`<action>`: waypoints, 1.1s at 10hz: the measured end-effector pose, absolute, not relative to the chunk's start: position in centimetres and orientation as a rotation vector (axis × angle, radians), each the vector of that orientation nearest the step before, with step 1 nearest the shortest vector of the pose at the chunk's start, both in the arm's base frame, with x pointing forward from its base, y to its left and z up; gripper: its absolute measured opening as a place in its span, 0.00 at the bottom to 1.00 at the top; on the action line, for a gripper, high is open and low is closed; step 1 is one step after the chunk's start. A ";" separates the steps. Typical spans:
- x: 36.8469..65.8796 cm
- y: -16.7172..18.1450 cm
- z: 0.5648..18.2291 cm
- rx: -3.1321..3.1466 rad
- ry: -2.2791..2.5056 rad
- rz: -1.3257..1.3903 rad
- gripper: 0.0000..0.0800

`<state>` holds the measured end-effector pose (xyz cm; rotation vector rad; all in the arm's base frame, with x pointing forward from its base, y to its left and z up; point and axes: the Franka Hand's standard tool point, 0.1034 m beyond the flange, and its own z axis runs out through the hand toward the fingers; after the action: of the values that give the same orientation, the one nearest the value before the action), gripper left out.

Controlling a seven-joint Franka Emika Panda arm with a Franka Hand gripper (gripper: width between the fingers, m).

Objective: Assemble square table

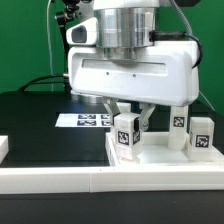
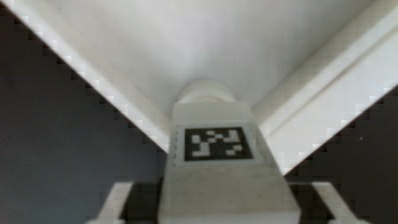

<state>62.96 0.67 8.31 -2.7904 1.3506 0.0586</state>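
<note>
The white square table top (image 1: 165, 157) lies at the exterior view's right, behind the border wall. My gripper (image 1: 131, 120) hangs over its left corner and is shut on a white tagged leg (image 1: 125, 136), which stands about upright with its lower end at the top's surface. Two more tagged legs (image 1: 180, 130) (image 1: 201, 133) stand side by side further right on the top. In the wrist view the held leg (image 2: 217, 150) fills the middle between my fingers (image 2: 121, 200), with the table top (image 2: 196, 40) beyond it.
The marker board (image 1: 85, 120) lies flat on the black table behind and left of the table top. A long white border wall (image 1: 90, 185) runs along the front. A white piece (image 1: 3, 148) shows at the exterior view's left edge.
</note>
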 end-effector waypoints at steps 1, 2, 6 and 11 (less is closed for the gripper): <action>62.9 0.8 8.3 -2.731 1.474 0.061 0.36; 62.9 0.8 8.2 -2.675 1.579 0.062 0.36; 62.9 1.2 8.2 -2.410 1.969 0.066 0.36; 62.9 1.2 8.1 -2.354 2.026 0.072 0.47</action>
<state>62.95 1.24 8.13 -2.3540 2.0256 0.0723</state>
